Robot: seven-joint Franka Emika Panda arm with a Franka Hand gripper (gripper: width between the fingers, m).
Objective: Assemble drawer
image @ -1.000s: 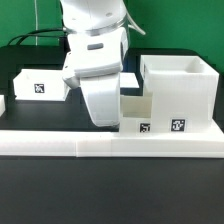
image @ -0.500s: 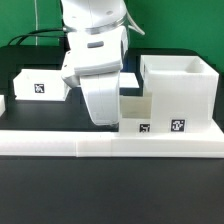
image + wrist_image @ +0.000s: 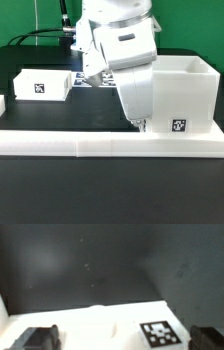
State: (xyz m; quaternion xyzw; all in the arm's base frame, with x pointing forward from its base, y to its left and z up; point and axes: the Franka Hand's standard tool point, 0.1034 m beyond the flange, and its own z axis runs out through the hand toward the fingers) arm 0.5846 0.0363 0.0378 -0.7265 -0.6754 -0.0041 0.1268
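The large hollow white shell [image 3: 186, 92] of the drawer stands at the exterior view's right, with a tag on its front. A flat white box [image 3: 42, 84] with a tag lies at the left. My arm's white hand [image 3: 135, 85] leans in front of the shell's left side and hides the fingers there. In the wrist view my gripper [image 3: 126, 339] is open, its dark fingertips [image 3: 40, 339] wide apart. A white tagged drawer part [image 3: 120, 322] spans the gap between them, with dark grey surfaces beyond.
The long low white border rail [image 3: 100, 146] runs across the middle of the black table. Black cables [image 3: 40, 36] lie at the back left. A small white piece [image 3: 2, 102] shows at the left edge.
My arm has moved toward the exterior view's right, up against the shell. The small box that showed beside the shell is now pushed into the shell.
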